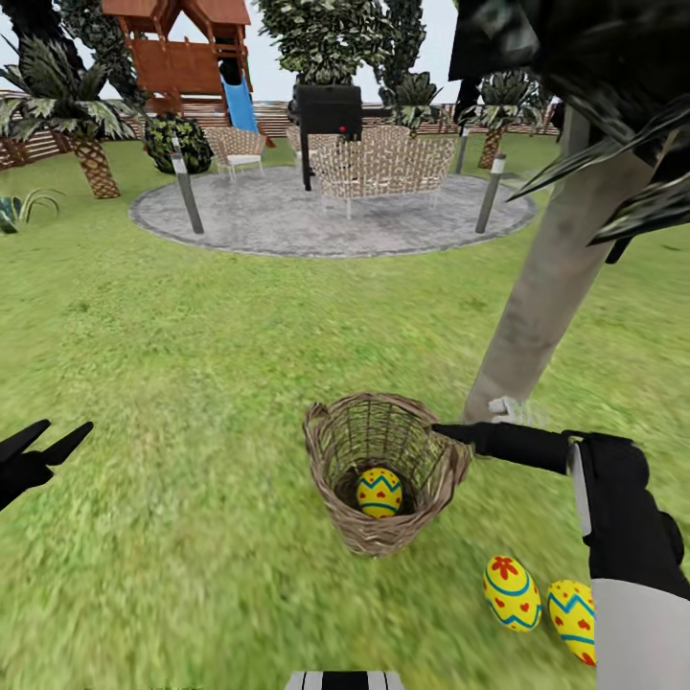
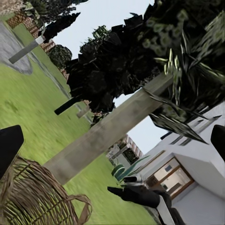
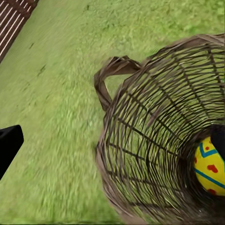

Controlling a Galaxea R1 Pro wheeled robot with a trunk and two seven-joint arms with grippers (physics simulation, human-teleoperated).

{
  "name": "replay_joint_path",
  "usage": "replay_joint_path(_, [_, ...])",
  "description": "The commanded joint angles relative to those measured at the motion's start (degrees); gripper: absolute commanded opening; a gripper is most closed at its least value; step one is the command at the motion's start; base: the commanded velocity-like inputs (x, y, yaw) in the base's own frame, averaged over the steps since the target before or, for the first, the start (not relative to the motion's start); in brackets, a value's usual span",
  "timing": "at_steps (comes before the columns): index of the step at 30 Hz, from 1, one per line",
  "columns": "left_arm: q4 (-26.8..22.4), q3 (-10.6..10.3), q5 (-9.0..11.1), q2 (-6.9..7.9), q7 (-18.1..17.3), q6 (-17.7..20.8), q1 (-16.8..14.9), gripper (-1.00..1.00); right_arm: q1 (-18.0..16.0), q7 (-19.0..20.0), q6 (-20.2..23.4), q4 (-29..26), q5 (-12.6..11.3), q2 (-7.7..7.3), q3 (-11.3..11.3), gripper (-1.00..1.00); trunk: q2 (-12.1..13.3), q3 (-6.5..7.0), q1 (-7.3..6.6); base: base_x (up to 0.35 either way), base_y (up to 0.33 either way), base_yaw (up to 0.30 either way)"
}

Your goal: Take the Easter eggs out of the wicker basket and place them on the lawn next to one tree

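On the lawn (image 1: pixel 192 383), a wicker basket (image 1: pixel 383 470) stands upright just beside the pale trunk of a tree (image 1: pixel 546 297), which rises at the basket's 2 o'clock in the head view. One yellow egg (image 1: pixel 379 493) with blue zigzag bands and red marks lies at the bottom of the basket. Two more eggs rest on the grass at the basket's 4 o'clock, the nearer egg (image 1: pixel 511 593) and the farther egg (image 1: pixel 572 620) just beside each other and near the trunk's foot.

The right gripper (image 1: pixel 450 433) reaches in from 3 o'clock, its dark fingertips at the basket's rim, above and to the 2 o'clock side of the egg inside. How far its fingers are parted cannot be told from any view; nothing is seen held in it. The right wrist view looks down into the weave, with the egg (image 3: pixel 209 165) deep inside and a loop handle (image 3: pixel 115 70) at the rim.

The left gripper (image 1: pixel 53 439) hangs well apart at the basket's 9 o'clock, over bare grass, its two fingers spread and empty. Beyond, at 12 o'clock, lie a grey patio (image 1: pixel 287 216), wicker chairs (image 1: pixel 383 163) and a wooden playset (image 1: pixel 187 53).
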Motion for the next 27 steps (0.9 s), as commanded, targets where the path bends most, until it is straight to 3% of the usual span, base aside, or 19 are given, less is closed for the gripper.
replay_joint_path(1, [0.0,0.0,0.0,-0.03,0.0,0.0,0.0,1.00,0.0,-1.6,0.0,0.0,1.5,0.70,1.4,1.00,0.0,0.01,0.00,0.000,0.000,0.288])
replay_joint_path(4, [0.0,0.1,0.1,-0.19,0.0,0.0,0.0,1.00,0.0,-9.0,0.0,0.0,5.2,3.47,5.9,1.00,0.0,0.01,0.00,0.000,0.000,0.155])
replay_joint_path(8, [0.2,0.1,0.1,-0.26,0.0,0.0,0.0,1.00,0.0,-19.3,0.0,0.2,6.4,7.45,10.0,1.00,0.0,0.01,0.00,0.000,0.000,0.028])
replay_joint_path(9, [0.7,0.1,0.1,-0.32,0.0,0.0,0.0,1.00,0.0,-25.4,-0.1,0.2,6.6,9.80,12.0,1.00,0.0,0.01,0.00,0.000,0.000,0.004])
replay_joint_path(13, [1.1,0.1,0.1,-0.35,0.0,0.0,0.0,1.00,0.0,-32.4,0.0,0.2,6.7,11.24,18.8,1.00,0.0,0.01,0.00,0.000,0.000,0.001])
replay_joint_path(14, [1.2,0.1,0.1,-0.31,0.0,0.0,0.0,1.00,-0.1,-36.0,0.1,0.2,6.6,11.81,21.7,1.00,0.0,0.01,0.00,0.000,0.000,0.000])
replay_joint_path(16, [1.4,0.1,0.2,-0.31,0.0,0.0,0.0,1.00,-0.4,-44.2,0.2,0.3,6.1,12.74,24.4,1.00,0.0,0.01,0.00,0.000,0.000,0.000])
replay_joint_path(18, [1.5,0.0,0.2,-0.34,0.0,0.0,0.0,1.00,-1.0,-51.3,0.4,1.6,5.6,13.29,25.6,1.00,0.0,0.01,0.00,0.005,0.000,0.000])
replay_joint_path(21, [1.6,0.4,0.3,-0.87,0.0,0.0,0.0,1.00,-3.2,-52.8,0.5,7.1,5.5,14.31,25.8,1.00,0.0,0.01,0.00,0.123,-0.027,0.000])
replay_joint_path(24, [1.7,0.5,0.3,-1.50,0.0,-0.2,0.0,1.00,-8.8,-53.3,0.5,19.8,5.0,14.90,25.6,1.00,0.0,0.01,0.00,0.277,0.031,0.000])
replay_joint_path(25, [1.5,0.6,0.3,-1.73,0.0,-0.3,0.0,1.00,-9.4,-53.3,0.5,21.3,4.0,14.93,25.4,1.00,0.0,0.01,0.00,0.158,0.034,0.000])
replay_joint_path(27, [1.3,0.6,0.4,-2.19,0.0,-0.4,0.0,1.00,-10.0,-53.4,0.6,22.4,-4.3,14.80,24.6,1.00,0.0,0.01,0.00,0.039,0.009,0.000])
